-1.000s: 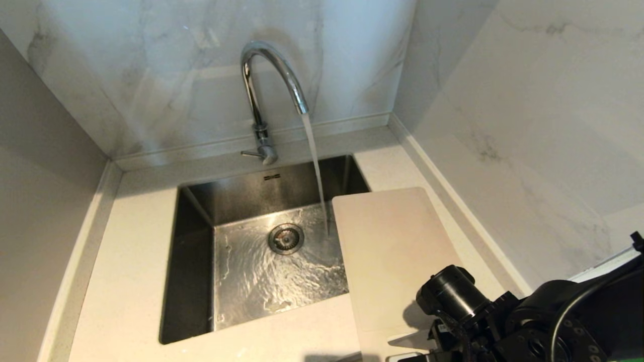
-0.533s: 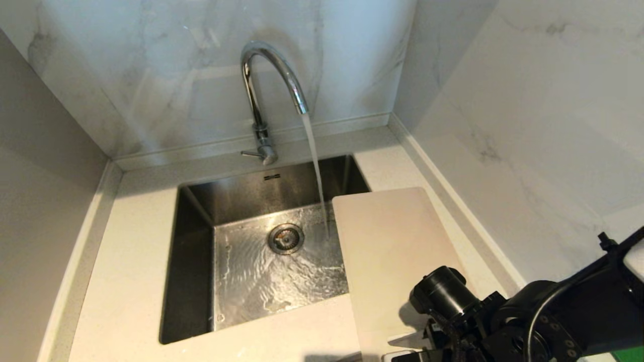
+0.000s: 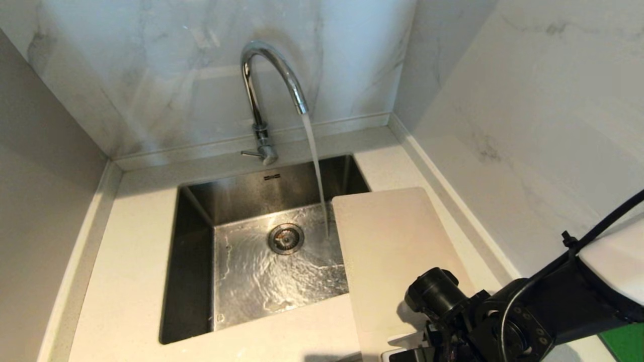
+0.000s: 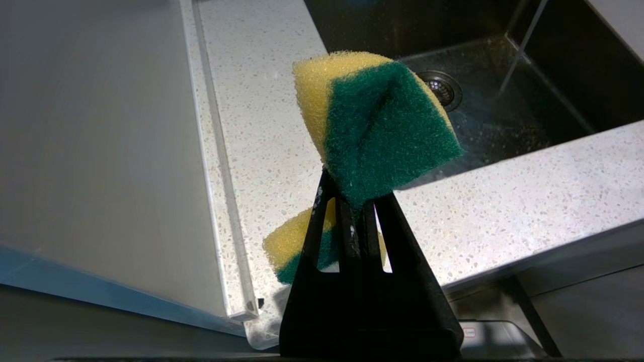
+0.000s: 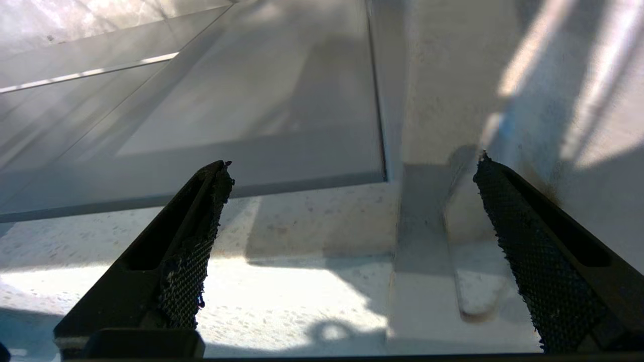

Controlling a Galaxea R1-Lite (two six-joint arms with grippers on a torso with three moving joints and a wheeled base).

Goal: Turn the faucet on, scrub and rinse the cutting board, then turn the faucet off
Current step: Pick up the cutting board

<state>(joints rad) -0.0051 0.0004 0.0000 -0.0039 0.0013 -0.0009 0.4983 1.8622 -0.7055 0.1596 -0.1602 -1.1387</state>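
Observation:
The chrome faucet [image 3: 266, 90] stands behind the sink, and water streams from its spout into the basin. The beige cutting board [image 3: 395, 251] lies flat on the counter right of the sink, its left edge reaching over the basin. My right gripper [image 5: 353, 162] hovers open over the board's near short end [image 5: 422, 311], with the handle cut-out [image 5: 480, 296] beside one finger and nothing held. In the head view its fingers are hidden below the wrist camera [image 3: 435, 291]. My left gripper [image 4: 352, 186] is shut on a yellow and green sponge [image 4: 377, 125], off the counter's front left.
The steel sink [image 3: 196, 241] has a wet floor and a round drain [image 3: 286, 238]. Marble walls close in at the back and right, near the board's far edge. A green item [image 3: 624, 342] shows at the lower right corner. Speckled counter [image 3: 131, 261] lies left of the sink.
My right arm has stayed over the board's near end, and its forearm has risen. Water keeps running; the board has not moved.

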